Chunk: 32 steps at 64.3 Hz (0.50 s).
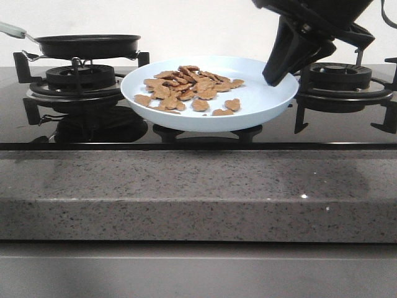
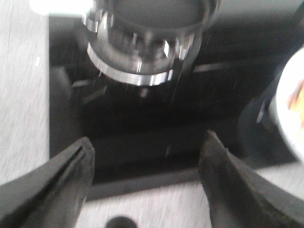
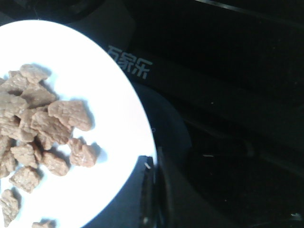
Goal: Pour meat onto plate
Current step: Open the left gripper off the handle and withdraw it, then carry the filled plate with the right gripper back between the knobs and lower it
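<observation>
Meat [image 1: 189, 89] lies heaped on plate [image 1: 271, 102], plate betw. the two burners. Right gripper [image 1: 277, 73] at plate's right rim, prob. pinching it; view too cropped to tell. Left gripper [image 2: 145, 164] wide, empty, well left of plate.

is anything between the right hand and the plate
Nothing visible. The right hand sits right at the plate's far-right rim, with the meat already heaped on the plate further left.
</observation>
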### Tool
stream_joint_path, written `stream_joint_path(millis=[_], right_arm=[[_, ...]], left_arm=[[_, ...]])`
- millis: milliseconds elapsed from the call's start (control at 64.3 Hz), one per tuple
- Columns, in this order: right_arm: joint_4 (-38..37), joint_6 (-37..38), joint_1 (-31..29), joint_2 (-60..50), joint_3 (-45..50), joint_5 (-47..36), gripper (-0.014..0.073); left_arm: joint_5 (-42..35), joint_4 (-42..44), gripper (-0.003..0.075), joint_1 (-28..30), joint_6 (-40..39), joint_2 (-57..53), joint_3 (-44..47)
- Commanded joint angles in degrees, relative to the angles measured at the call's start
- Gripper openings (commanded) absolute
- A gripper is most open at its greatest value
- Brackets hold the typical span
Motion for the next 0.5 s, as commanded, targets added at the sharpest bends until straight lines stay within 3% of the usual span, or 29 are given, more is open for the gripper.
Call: stream_joint_path(millis=[0, 482], right_arm=[[1.8, -0.6, -0.1, -3.0, -1.4, -1.4, -0.0105], [1.8, -0.6, -0.1, -3.0, -1.4, -1.4, -0.0105]], left_arm=[[-4.0, 1.9, 0.0459, -1.6, -2.1, -3.6, 1.3], [-1.8, 3.7, 0.0459, -1.6, -5.0, -13.6, 7.4]])
